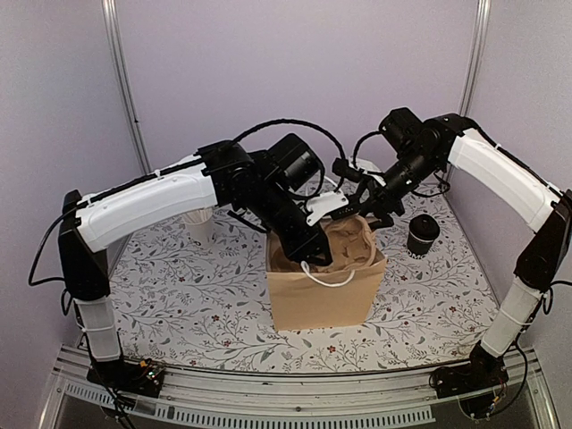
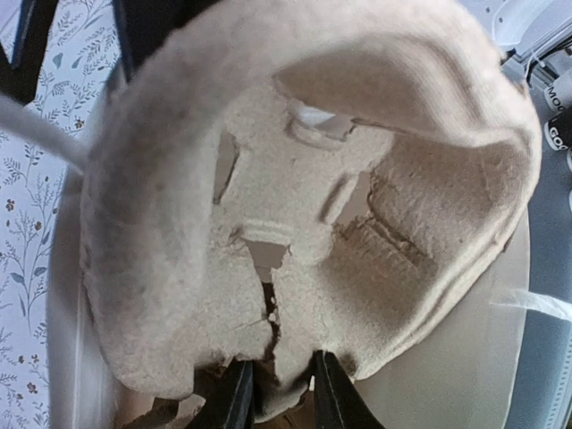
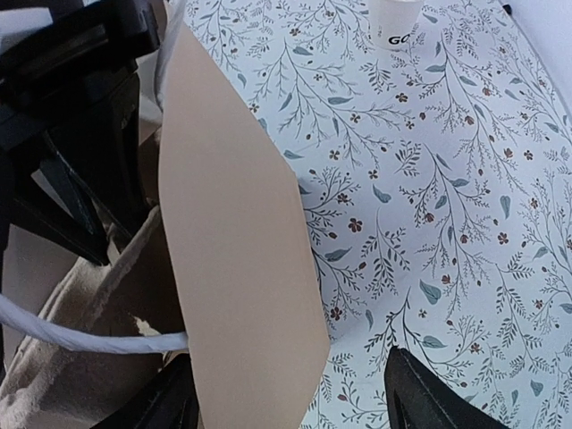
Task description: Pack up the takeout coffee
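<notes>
Okay, so not packed yet. Spotted the takeout coffee (image 1: 422, 234) upright with its lid on, out on the floral table cover (image 1: 179, 286), just right of the brown paper bag (image 1: 322, 299) and not touching. Way nearer the right arm than the left.

Going from the right gripper (image 1: 377, 217): down and off to the right, close by, long axis straight up. Probably calls for a sideways grab around the cup wall.

Got that right gripper spread wide, straddling the bag's wall on the right side, pinching nothing as far as the wrist view shows. Got the left gripper (image 2: 281, 398) clamped tight on the edge of the pulp carrier (image 2: 313, 223), down in the bag's mouth.

Flat cloth under the cup, nothing crowding on that side, plain walls well behind. Also a white cup (image 1: 198, 217) far off behind the left arm. Worth minding the rope handle (image 3: 71, 338) when backing out.
</notes>
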`<state>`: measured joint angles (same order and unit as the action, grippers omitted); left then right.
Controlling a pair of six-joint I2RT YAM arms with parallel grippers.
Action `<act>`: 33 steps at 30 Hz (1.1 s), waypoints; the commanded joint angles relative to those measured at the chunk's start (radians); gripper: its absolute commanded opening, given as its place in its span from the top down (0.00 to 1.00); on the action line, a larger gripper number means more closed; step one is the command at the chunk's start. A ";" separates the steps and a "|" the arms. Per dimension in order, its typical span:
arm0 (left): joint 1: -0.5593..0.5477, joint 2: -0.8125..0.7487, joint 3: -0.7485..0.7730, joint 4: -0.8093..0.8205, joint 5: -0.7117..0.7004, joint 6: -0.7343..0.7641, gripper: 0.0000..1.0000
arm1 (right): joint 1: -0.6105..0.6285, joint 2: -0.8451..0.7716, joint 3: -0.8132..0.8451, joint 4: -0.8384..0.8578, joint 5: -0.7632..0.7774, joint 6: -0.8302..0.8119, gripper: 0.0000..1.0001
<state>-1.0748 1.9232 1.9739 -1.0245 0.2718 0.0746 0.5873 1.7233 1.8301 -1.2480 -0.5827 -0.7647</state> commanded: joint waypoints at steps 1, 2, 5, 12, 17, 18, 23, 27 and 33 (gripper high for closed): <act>-0.009 0.013 0.019 -0.029 -0.012 0.002 0.76 | -0.008 -0.017 0.023 -0.088 0.056 -0.038 0.25; -0.009 0.013 0.016 -0.031 -0.012 0.001 0.76 | -0.011 -0.020 0.023 -0.093 0.066 -0.043 0.24; -0.008 0.008 -0.001 -0.035 -0.011 0.000 0.76 | -0.024 -0.027 0.029 -0.111 0.104 -0.063 0.23; 0.000 0.026 -0.003 -0.035 -0.022 -0.001 0.75 | -0.051 -0.034 0.067 -0.120 0.100 -0.104 0.19; 0.009 0.064 0.028 -0.035 -0.023 0.007 0.75 | -0.052 -0.035 0.070 -0.120 0.101 -0.120 0.19; 0.010 0.074 0.040 -0.035 -0.024 0.010 0.75 | -0.052 -0.037 0.073 -0.118 0.099 -0.122 0.18; 0.021 0.139 0.091 -0.041 -0.035 0.027 0.75 | -0.078 -0.030 0.111 -0.117 0.063 -0.110 0.18; 0.022 0.155 0.081 -0.048 -0.048 0.026 0.75 | -0.100 -0.034 0.128 -0.120 0.081 -0.113 0.18; 0.022 0.143 0.020 -0.058 -0.041 0.017 0.75 | -0.157 -0.072 0.147 -0.083 0.055 -0.122 0.17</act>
<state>-1.0615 2.0747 2.0304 -1.0584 0.2291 0.0895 0.4622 1.7065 1.9457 -1.3476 -0.4934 -0.8696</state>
